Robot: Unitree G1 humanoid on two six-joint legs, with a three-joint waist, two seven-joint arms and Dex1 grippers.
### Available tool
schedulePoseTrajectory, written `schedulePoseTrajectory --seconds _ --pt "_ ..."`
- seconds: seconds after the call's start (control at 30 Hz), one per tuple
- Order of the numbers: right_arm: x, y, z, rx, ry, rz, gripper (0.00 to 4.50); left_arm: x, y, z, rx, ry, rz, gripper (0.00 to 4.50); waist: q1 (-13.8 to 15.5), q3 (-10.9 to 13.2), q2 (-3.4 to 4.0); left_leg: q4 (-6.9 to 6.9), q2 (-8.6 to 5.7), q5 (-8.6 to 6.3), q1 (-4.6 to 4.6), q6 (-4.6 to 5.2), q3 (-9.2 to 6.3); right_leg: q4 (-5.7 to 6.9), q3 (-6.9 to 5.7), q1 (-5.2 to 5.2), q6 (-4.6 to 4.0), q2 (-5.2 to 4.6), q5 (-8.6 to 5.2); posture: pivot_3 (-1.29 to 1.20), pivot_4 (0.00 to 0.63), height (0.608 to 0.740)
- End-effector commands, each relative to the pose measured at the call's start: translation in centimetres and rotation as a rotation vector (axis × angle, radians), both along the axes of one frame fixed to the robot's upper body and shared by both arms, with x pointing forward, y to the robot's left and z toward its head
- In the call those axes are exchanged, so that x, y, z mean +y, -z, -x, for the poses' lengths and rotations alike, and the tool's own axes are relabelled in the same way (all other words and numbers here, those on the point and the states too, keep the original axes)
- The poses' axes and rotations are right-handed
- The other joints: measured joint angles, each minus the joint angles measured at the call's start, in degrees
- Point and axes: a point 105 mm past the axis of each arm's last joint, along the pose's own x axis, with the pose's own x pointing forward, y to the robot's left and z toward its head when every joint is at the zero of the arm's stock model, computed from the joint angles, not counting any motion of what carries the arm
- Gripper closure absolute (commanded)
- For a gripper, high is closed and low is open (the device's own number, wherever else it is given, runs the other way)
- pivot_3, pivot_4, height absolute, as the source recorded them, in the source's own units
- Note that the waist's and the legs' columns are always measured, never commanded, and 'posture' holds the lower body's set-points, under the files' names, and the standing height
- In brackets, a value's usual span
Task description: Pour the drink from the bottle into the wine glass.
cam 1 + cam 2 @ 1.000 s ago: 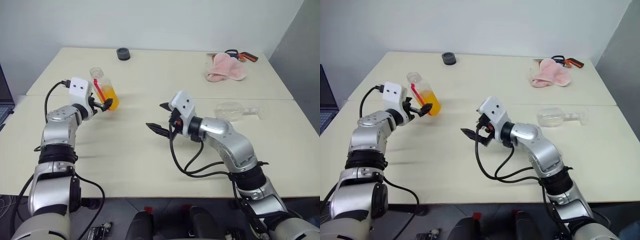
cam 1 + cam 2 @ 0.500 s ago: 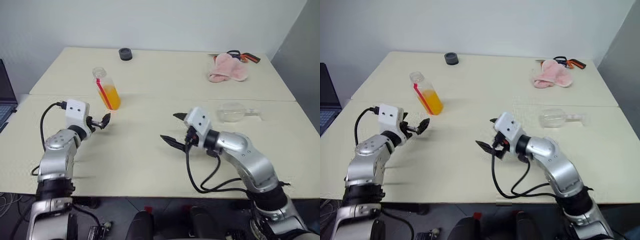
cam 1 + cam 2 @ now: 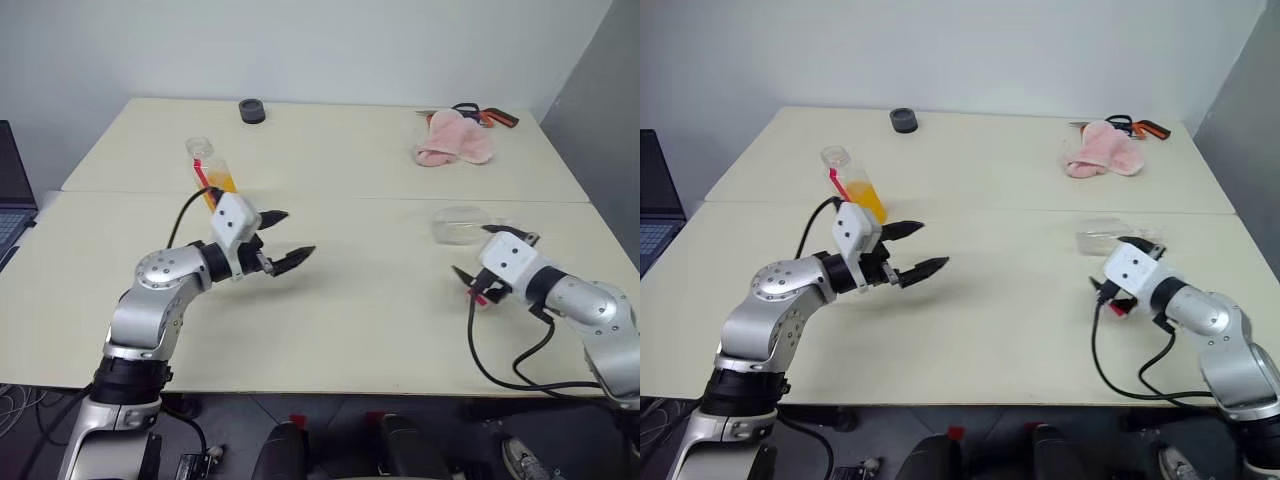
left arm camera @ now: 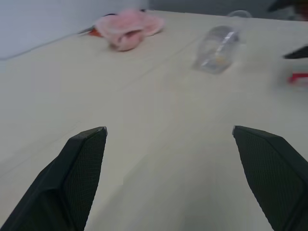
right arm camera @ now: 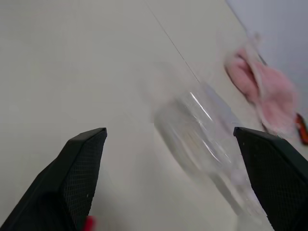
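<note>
The bottle (image 3: 214,178), clear with a red strip and orange drink (image 3: 222,184) in its lower part, stands at the left of the table. My left gripper (image 3: 288,236) is open just to its right and nearer me, pointing toward the table's middle, holding nothing. The wine glass (image 3: 460,222) lies on its side at the right, and it also shows in the left wrist view (image 4: 216,43). My right gripper (image 3: 493,255) is open just in front of the glass (image 5: 207,130), apart from it, with nothing between its fingers.
A pink cloth (image 3: 452,140) and an orange-and-black tool (image 3: 490,115) lie at the far right. A black round object (image 3: 251,110) sits at the far edge. A laptop (image 3: 10,190) stands off the table's left side. A seam (image 3: 350,197) crosses the tabletop.
My left gripper has left the bottle's side and swung right toward the table's middle. My right gripper has moved right, from the middle to just before the lying glass. Both stay open.
</note>
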Motion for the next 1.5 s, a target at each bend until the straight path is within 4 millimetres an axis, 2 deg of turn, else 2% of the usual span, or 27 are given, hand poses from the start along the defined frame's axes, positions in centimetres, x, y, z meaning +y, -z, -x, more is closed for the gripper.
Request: schedulePoseTrajectory --seconds 0.03,0.13,0.33,0.53,0.73,0.8,0.87,1.17,1.2,1.33,1.43,1.47,1.5 --pt "-2.3 0.2 -1.5 -0.112 0.035 0.255 0.00 -1.7 -1.0 1.0 -0.021 0.160 -0.042 0.02 -0.3 0.0 0.00 0.00 0.01 0.00 0.01 0.00 0.03 0.00 0.02 0.00 0.00 0.00 0.00 0.00 0.150 0.740" --pt "-3.4 0.6 -3.3 -0.177 0.057 0.371 0.00 -2.6 -1.0 1.2 -0.024 0.230 -0.072 0.02 -0.5 0.0 0.01 0.01 0.01 0.00 0.05 0.00 0.12 0.00 0.12 0.00 0.00 0.01 0.00 0.00 0.150 0.740" --pt "-4.1 0.7 -6.4 -0.279 0.078 0.517 0.00 -3.3 -1.2 1.3 -0.027 0.290 -0.085 0.02 -0.4 0.0 0.02 0.02 0.00 0.00 0.02 0.00 0.12 -0.01 0.13 -0.01 0.00 0.00 0.00 0.00 0.150 0.740" --pt "-4.7 1.3 -8.7 -0.315 0.110 0.597 0.00 -3.6 -1.3 1.1 -0.039 0.292 -0.082 0.02 -0.3 0.0 0.02 0.03 -0.02 0.01 -0.03 -0.01 0.13 -0.05 0.13 -0.02 -0.01 -0.04 0.00 0.00 0.150 0.740" --pt "-5.2 1.6 -10.1 -0.329 0.138 0.630 0.00 -3.4 -1.3 1.3 -0.043 0.281 -0.078 0.02 -0.3 0.0 0.03 0.03 -0.03 0.01 -0.02 -0.01 0.14 -0.04 0.14 -0.02 -0.01 -0.06 0.01 0.00 0.150 0.740" --pt "-5.3 1.9 -10.3 -0.324 0.140 0.633 0.39 -3.3 -1.2 1.3 -0.042 0.275 -0.079 0.00 -0.3 0.0 0.03 0.03 -0.02 0.01 -0.02 -0.02 0.13 -0.04 0.13 -0.02 -0.01 -0.05 0.01 0.00 0.150 0.740" --pt "-5.4 2.3 -10.3 -0.310 0.143 0.629 0.98 -3.2 -1.1 1.3 -0.041 0.267 -0.079 0.00 -0.3 0.0 0.03 0.03 -0.02 0.01 -0.02 -0.02 0.13 -0.03 0.14 -0.02 -0.01 -0.05 0.01 0.00 0.150 0.740" --pt "-5.4 3.2 -10.3 -0.302 0.147 0.594 4.25 -2.6 -1.0 1.2 -0.027 0.221 -0.065 0.00 -0.4 0.0 0.03 0.03 -0.02 0.01 -0.02 -0.02 0.12 -0.03 0.14 -0.02 -0.01 -0.06 0.01 0.00 0.150 0.740" --pt "-5.3 2.5 -10.3 -0.330 0.153 0.574 4.40 -2.2 -1.0 1.1 -0.018 0.199 -0.054 0.00 -0.4 0.0 0.03 0.03 -0.02 0.01 -0.02 -0.02 0.12 -0.03 0.13 -0.02 -0.01 -0.06 0.01 0.00 0.150 0.740" --pt "-4.5 -1.1 -9.9 -0.474 0.143 0.491 4.39 -0.7 -0.9 1.4 0.012 0.128 -0.026 0.00 -0.4 0.0 0.04 0.02 0.00 0.01 -0.03 -0.02 0.11 -0.02 0.14 -0.03 -0.01 -0.06 0.01 0.00 0.150 0.740" --pt "-1.5 -4.4 -8.4 -0.605 0.073 0.320 4.39 1.2 -1.0 1.8 0.044 0.046 0.015 0.00 -0.5 0.0 0.07 0.01 0.02 0.01 -0.08 -0.02 0.11 -0.02 0.15 -0.10 -0.01 -0.06 0.01 0.00 0.150 0.740" --pt "-0.9 -4.8 -7.9 -0.621 0.058 0.282 4.39 1.5 -1.0 1.9 0.052 0.028 0.026 0.00 -0.5 0.0 0.07 0.00 0.03 0.01 -0.13 -0.01 0.09 -0.02 0.15 -0.13 -0.01 -0.06 0.01 0.00 0.150 0.740" --pt "0.9 -4.9 -7.5 -0.618 0.031 0.153 4.39 2.2 -1.0 2.0 0.060 -0.003 0.037 0.00 -0.5 0.0 0.07 0.00 0.04 0.00 -0.12 -0.01 0.09 -0.01 0.15 -0.13 -0.01 -0.06 0.01 0.00 0.150 0.740"
